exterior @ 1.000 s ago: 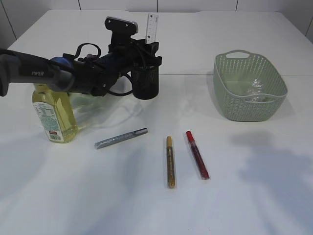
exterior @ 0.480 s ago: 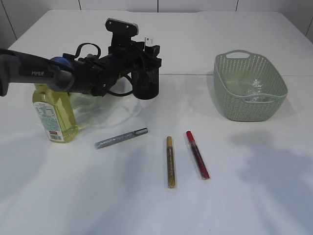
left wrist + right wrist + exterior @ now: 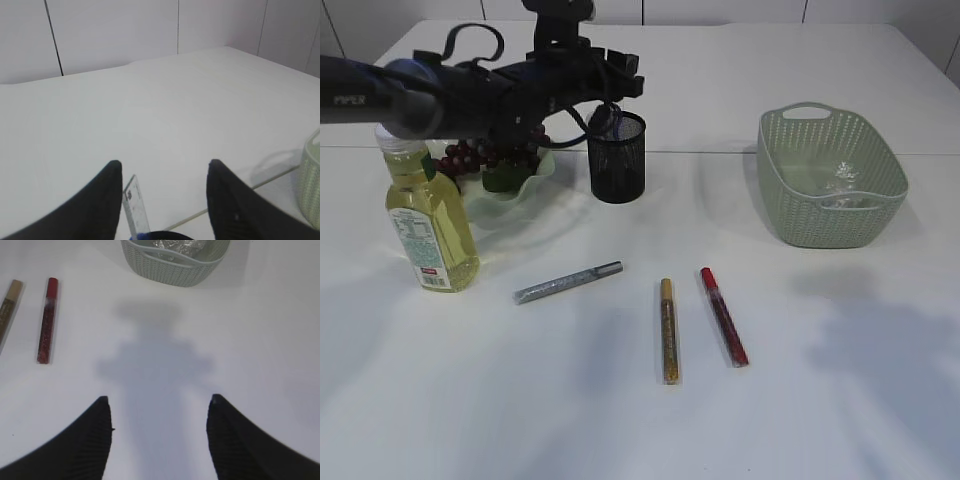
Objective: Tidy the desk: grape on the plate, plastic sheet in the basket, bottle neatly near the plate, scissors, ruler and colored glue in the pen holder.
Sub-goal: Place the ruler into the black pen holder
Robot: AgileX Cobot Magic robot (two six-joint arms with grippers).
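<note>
White table [image 3: 800, 400], two arms. Left arm [image 3: 450, 85] reaches in from the left edge above the back of the table; left gripper [image 3: 162, 200] is released, jaws apart with nothing held, hovering directly over the pen holder [image 3: 618, 157]. Right gripper [image 3: 159, 440] also released, jaws spread over bare tabletop, nothing held; not seen in the exterior view.

Green basket [image 3: 830, 180] sits well to the right of the left gripper and just ahead of the right gripper; crumpled plastic sheet [image 3: 842, 183] lies inside it.

Bottle [image 3: 428, 225] of yellow liquid stands upright below the left arm, near-left of the gripper, just beside the plate [image 3: 510, 185]. Plate sits directly under the arm; grape [image 3: 470, 155] bunch lies on it.

Pen holder: black mesh, upright, under the left gripper. Ruler [image 3: 136, 205], clear, stands in it, top end poking up between the left jaws without touching either.

Three glue pens lie flat, well toward the near side from the left gripper: silver glue [image 3: 567, 282], gold glue [image 3: 668, 330], red glue [image 3: 723, 315]. Red one is ahead-left of the right gripper.

Scissors: in the pen holder.
</note>
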